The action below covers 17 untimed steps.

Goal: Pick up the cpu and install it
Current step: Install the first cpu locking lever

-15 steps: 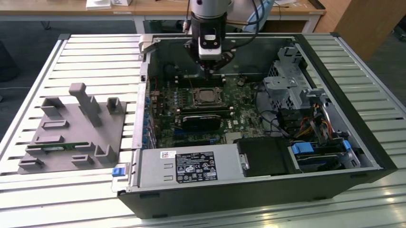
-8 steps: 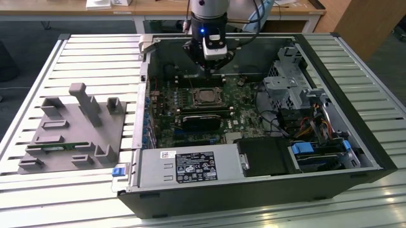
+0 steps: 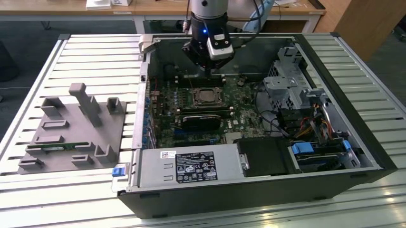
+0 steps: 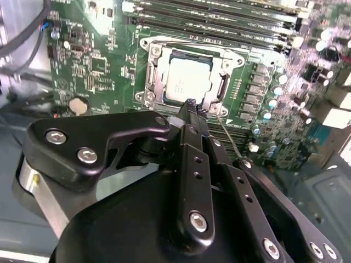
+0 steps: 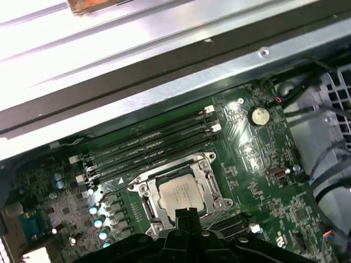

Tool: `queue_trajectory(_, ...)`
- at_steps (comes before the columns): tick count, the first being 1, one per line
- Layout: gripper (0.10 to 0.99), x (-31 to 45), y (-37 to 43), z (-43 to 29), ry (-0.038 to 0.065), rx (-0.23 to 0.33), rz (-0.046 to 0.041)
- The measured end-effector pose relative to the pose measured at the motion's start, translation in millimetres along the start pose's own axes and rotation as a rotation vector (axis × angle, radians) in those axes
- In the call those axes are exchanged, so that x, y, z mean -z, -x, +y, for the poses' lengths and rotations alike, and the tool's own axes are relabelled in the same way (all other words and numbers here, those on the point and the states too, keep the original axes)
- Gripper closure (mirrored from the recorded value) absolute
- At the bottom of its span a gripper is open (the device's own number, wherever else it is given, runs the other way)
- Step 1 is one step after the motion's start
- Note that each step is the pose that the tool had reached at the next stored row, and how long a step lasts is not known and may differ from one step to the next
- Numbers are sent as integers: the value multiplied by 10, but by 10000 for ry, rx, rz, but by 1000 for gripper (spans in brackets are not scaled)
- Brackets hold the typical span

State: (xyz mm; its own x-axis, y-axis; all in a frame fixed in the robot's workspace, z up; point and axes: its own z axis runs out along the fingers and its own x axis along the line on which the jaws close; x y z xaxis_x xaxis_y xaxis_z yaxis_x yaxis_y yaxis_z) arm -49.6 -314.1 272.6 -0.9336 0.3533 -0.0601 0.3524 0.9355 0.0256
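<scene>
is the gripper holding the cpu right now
No: in the second wrist view the cpu lies flat in its socket on the motherboard, while the gripper sits shut above it, holding nothing.

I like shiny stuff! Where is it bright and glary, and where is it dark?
First wrist view: bright glare washes out the slatted table. Second wrist view: the cpu gleams pale, and the gripper is dark. Exterior view: the case interior looks shadowy.
</scene>
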Motion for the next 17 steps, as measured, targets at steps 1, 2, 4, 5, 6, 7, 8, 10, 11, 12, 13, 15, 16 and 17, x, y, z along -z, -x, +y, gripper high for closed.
queue_trajectory(1, 980, 0, 0, 0, 10, 164, 4)
queue_trajectory(2, 980, 0, 0, 0, 21, 341, 9)
queue_trajectory(4, 980, -1, 0, 0, 44, 716, 18)
queue_trajectory(5, 980, -1, 0, 0, 54, 894, 23)
queue_trajectory(6, 980, -1, 0, 0, 65, 1074, 27)
queue_trajectory(7, 980, -1, 0, 0, 75, 1254, 32)
queue_trajectory(8, 980, -1, 0, 0, 87, 1432, 37)
queue_trajectory(10, 980, -2, 0, 0, 138, 2277, 58)
queue_trajectory(11, 980, -2, 0, 0, 148, 2454, 63)
queue_trajectory(12, 980, -3, 0, 0, 159, 2635, 67)
queue_trajectory(13, 980, -3, 0, 0, 170, 2814, 72)
queue_trajectory(15, 980, -3, 0, 0, 192, 3191, 82)
queue_trajectory(16, 980, -4, 0, 0, 204, 3368, 87)
queue_trajectory(17, 980, -4, 0, 0, 214, 3550, 91)
